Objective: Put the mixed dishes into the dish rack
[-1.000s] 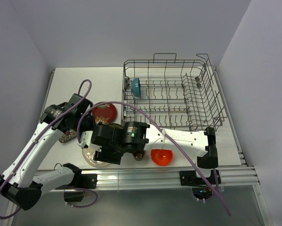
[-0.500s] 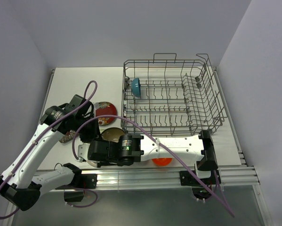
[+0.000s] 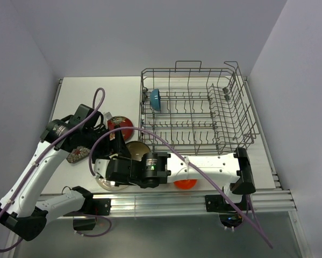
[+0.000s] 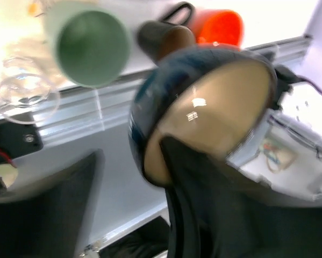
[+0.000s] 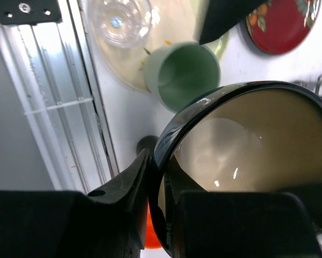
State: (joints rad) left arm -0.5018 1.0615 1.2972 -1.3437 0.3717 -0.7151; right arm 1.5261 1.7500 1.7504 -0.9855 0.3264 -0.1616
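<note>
A tan bowl (image 3: 137,150) with a dark outside hangs tilted above the table's front left. My right gripper (image 3: 133,158) is shut on its rim, one finger inside and one outside, as the right wrist view shows the right gripper (image 5: 161,161) clamped on the tan bowl (image 5: 247,156). My left gripper (image 3: 122,146) is open beside the tan bowl (image 4: 209,107); one dark finger (image 4: 214,199) still lies against the inside. The dish rack (image 3: 241,107) stands at the back right with a blue-inside bowl (image 3: 155,99) in it.
Below the bowl sit a pale green cup (image 5: 185,75), a clear glass (image 5: 120,19) on a cream plate (image 5: 128,59), a small brown mug (image 4: 166,37) and an orange bowl (image 3: 185,184). A red saucer (image 3: 120,126) and a patterned square plate (image 3: 77,156) lie left.
My right gripper came in and shut on the tan bowl's rim. My left gripper, shut on the bowl before, has opened its jaws.
</note>
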